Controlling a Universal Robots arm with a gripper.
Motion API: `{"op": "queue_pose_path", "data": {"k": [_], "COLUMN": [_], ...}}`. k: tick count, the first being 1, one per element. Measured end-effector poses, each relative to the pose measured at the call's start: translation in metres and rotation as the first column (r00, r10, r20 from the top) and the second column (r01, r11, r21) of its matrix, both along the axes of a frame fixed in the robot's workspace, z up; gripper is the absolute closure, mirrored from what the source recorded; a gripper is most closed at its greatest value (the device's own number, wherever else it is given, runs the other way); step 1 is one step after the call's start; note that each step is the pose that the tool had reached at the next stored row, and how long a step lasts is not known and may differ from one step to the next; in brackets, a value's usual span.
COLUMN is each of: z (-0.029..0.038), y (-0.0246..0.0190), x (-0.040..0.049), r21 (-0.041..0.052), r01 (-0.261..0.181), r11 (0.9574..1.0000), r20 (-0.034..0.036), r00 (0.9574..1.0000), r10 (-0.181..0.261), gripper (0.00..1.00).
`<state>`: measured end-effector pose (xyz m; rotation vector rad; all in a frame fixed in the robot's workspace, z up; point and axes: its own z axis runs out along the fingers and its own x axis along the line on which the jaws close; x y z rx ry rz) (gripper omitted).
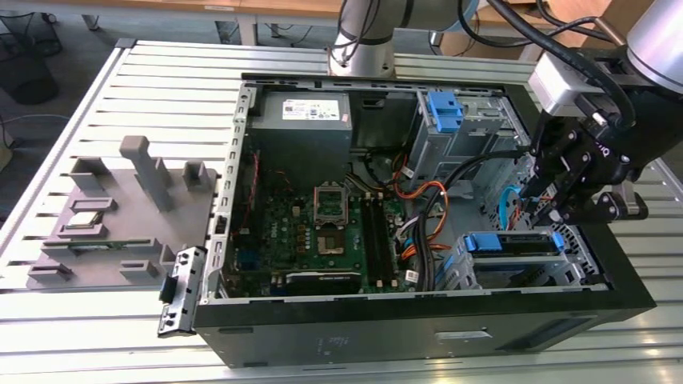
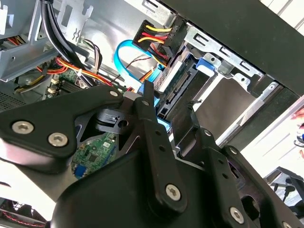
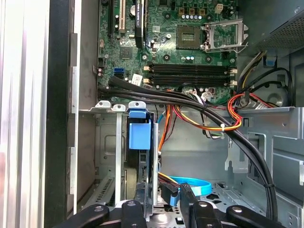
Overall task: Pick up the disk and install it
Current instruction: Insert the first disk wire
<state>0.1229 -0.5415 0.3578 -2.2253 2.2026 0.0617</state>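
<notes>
Grey parts fixture point(image 1: 107, 208) sat at the exterior view's left, with the open computer case point(image 1: 427, 324) mid-frame. Disk point(image 1: 510, 244) was in the drive cage point(image 1: 581, 268) on the right, blue bracket showing. Gripper point(image 1: 561, 214) hung just above it, fingers point(image 3: 134, 211) apart and seemingly clamping nothing. Pick didn't look done yet, and I couldn't confirm the disk was fully seated.

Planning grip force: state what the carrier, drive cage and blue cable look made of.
Carrier: matte blue plastic, judging by its moulded, evenly coloured tab. Drive cage: bare grey sheet metal, stamped and folded. Blue cable: likely plastic-sheathed; it curves as a flat ribbon.
</notes>
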Motion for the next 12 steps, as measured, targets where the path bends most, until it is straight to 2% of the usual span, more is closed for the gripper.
{"op": "queue_pose_path", "data": {"k": [6,8,9,11,12], "z": [0.0,0.0,0.0,0.0,0.0], "y": [0.0,0.0,0.0,0.0,0.0], "x": [0.0,0.0,0.0,0.0,0.0], "r21": [0.0,-0.0001,-0.0001,-0.0001,-0.0001], "r01": [0.0,0.0,0.0,0.0,0.0], "r11": [1.0,1.0,1.0,1.0,1.0], "r20": [0.0,0.0,0.0,0.0,0.0], "r00": [1.0,1.0,1.0,1.0,1.0], "r10": [0.0,0.0,0.0,0.0,0.0], "gripper": [0.6,0.72,0.72,0.83,0.83]}}
